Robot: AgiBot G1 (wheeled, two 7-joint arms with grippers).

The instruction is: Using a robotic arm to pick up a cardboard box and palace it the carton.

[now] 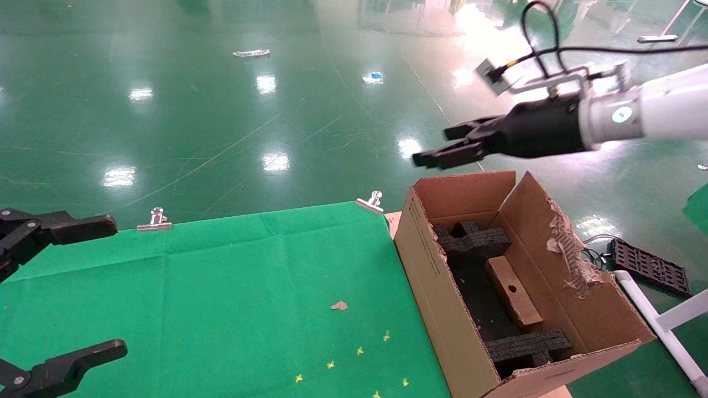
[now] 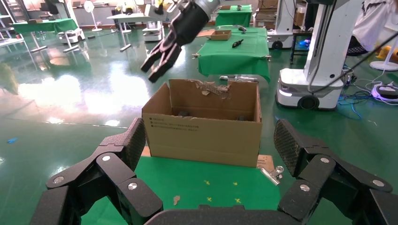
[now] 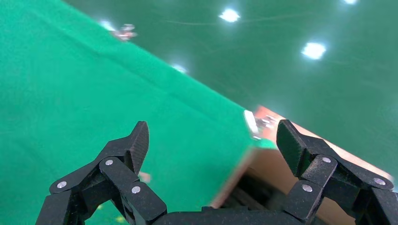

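The slim brown cardboard box (image 1: 514,292), with a round hole in its top face, lies inside the carton (image 1: 437,287) between black foam inserts (image 1: 475,243). The carton stands open at the table's right edge, one flap torn ragged; the left wrist view shows its side wall (image 2: 204,136). The white robotic arm reaches in from the right, and its right gripper (image 1: 440,146) hangs open and empty above the carton's far end. That same gripper also shows in the left wrist view (image 2: 157,63) and in its own view (image 3: 213,140). My left gripper (image 1: 113,286) is parked open at the table's left edge.
A green cloth (image 1: 221,287) covers the table, held by metal clips (image 1: 156,219) (image 1: 371,203). A small brown scrap (image 1: 339,305) and several yellow marks lie on it. A black grid tray (image 1: 650,265) and a white frame sit on the floor to the right.
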